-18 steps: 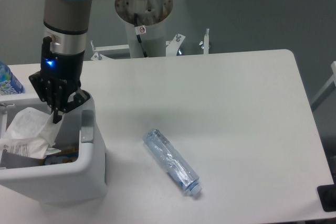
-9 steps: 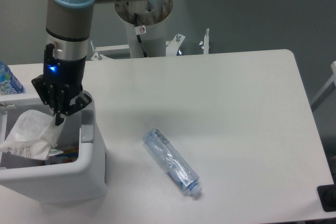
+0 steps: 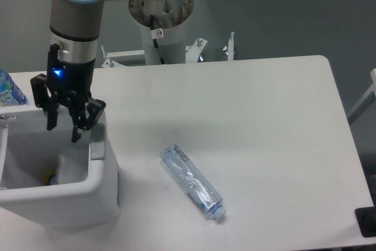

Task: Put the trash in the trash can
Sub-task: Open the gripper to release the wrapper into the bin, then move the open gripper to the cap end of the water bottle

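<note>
Your gripper (image 3: 63,131) hangs over the open top of the white trash can (image 3: 101,189), its black fingers (image 3: 51,118) spread wide and holding nothing. The crushed clear bottle (image 3: 192,182) lies on its side on the table (image 3: 264,121), well right of the trash can. An upright labelled bottle (image 3: 8,90) stands behind the trash can, at the left edge.

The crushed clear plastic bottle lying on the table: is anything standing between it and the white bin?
Nothing visible does. The crushed clear plastic bottle lies alone on the white table, with bare tabletop up to the white rectangular bin. The open gripper hangs above the bin.
</note>
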`<move>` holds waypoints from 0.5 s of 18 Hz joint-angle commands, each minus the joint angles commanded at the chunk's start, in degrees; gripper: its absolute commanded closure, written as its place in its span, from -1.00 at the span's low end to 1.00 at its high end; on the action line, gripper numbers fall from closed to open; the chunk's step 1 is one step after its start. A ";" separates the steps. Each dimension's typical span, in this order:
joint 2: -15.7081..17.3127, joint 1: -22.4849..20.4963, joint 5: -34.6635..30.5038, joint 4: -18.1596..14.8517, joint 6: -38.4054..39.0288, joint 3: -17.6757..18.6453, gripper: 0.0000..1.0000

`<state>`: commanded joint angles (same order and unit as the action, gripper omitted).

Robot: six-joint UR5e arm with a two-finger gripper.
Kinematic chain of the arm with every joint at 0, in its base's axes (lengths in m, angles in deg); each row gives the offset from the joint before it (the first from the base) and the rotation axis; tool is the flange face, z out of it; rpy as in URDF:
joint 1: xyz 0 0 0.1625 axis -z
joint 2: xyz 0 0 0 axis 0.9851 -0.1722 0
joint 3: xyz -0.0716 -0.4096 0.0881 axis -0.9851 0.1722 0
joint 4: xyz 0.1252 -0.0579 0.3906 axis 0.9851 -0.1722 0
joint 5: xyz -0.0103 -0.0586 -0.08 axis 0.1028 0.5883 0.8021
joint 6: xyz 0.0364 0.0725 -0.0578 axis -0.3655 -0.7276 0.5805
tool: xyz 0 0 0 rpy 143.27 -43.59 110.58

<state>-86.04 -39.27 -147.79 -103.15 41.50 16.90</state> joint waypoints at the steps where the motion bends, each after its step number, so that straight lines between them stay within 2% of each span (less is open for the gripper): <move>1: 0.00 0.00 0.00 0.00 0.09 -0.09 -1.00; 6: -0.09 -1.57 0.00 -0.09 4.64 -3.16 -1.00; 9: 0.00 -6.66 0.26 0.00 10.26 -5.27 -1.00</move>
<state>-86.04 -45.93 -147.53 -103.15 51.76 11.63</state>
